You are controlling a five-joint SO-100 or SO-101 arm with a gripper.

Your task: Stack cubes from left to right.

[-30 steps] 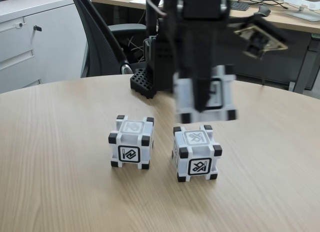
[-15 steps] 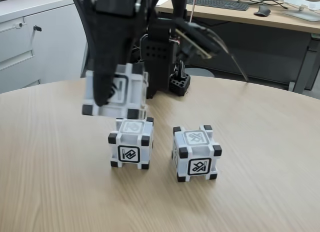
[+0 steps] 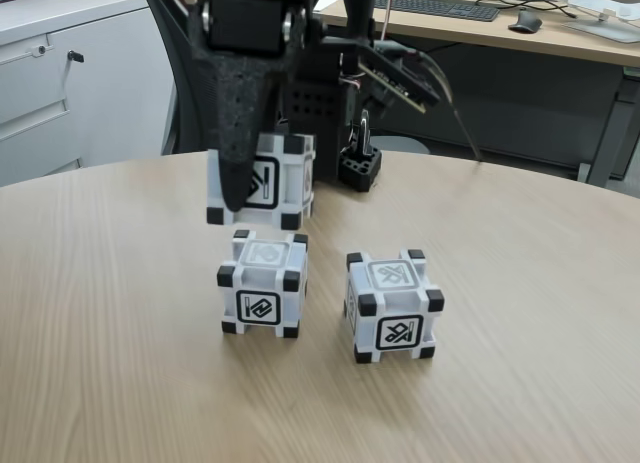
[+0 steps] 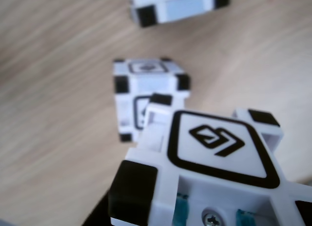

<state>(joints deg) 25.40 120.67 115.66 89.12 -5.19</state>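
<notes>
Above the left white plastic cube with black corners (image 3: 263, 286), my black gripper (image 3: 235, 198) clamps a matching cube (image 3: 268, 182), level, glyph facing the fixed camera.

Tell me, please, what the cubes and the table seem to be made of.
Cubes, such as the held cube: probably hard plastic, smooth white bodies with black corner blocks; the wrist view shows moulded edges and a screw. Table: light wood-grain top, matte; whether solid wood or laminate cannot be told.
</notes>
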